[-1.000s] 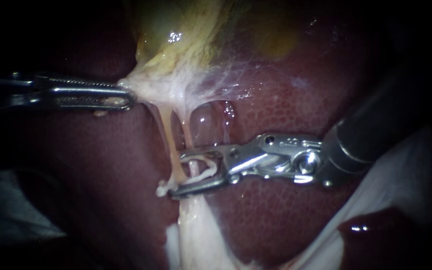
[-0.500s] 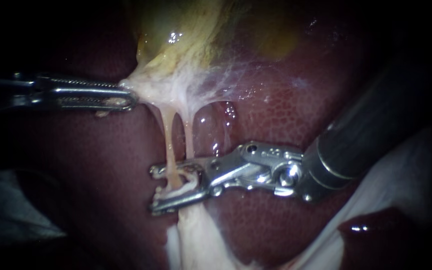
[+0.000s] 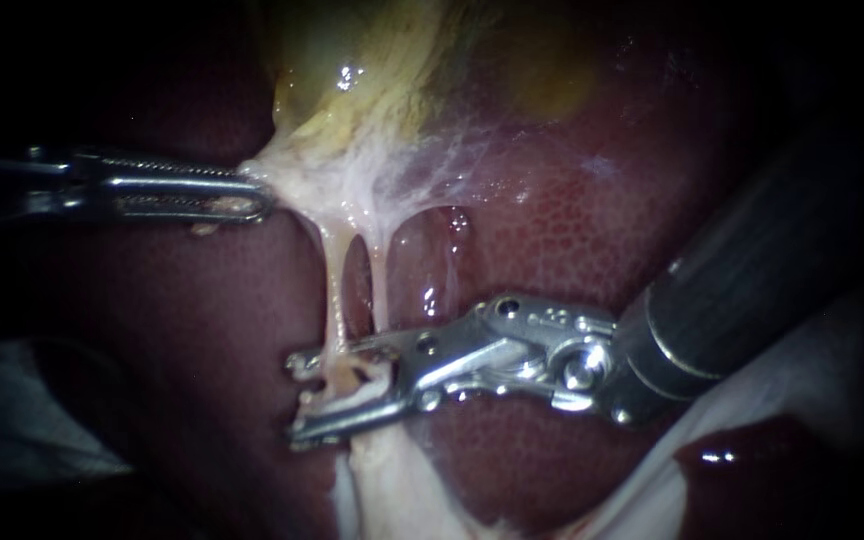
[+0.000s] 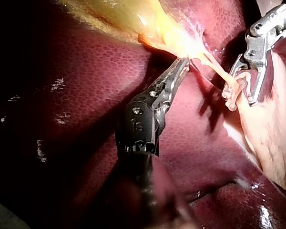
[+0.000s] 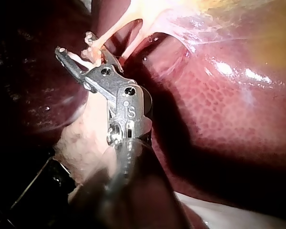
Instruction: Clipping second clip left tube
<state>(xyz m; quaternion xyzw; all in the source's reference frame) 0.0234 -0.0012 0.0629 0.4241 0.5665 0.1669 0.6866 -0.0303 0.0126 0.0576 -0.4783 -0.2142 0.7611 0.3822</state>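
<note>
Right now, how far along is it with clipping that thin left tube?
Done: the left instrument grips the pale lower edge of the gallbladder, pulling it taut. In hand: the open jaws of the right instrument straddle the left tube, a white clip between them. Left: squeezing the clip shut and backing away. Whether another clip already sits on that tube, I cannot tell.

Dark maroon liver (image 3: 572, 220), fine pale honeycomb mottling, glossy white glints. Murky yellow-green gallbladder (image 3: 372, 60). White cobwebby tissue (image 3: 352, 180). Two cream-peach tubes (image 3: 335, 285). Silver ridged left instrument (image 3: 252, 195). Shiny silver right instrument (image 3: 297, 397), black shaft, whitish clip (image 3: 357, 375).
</note>
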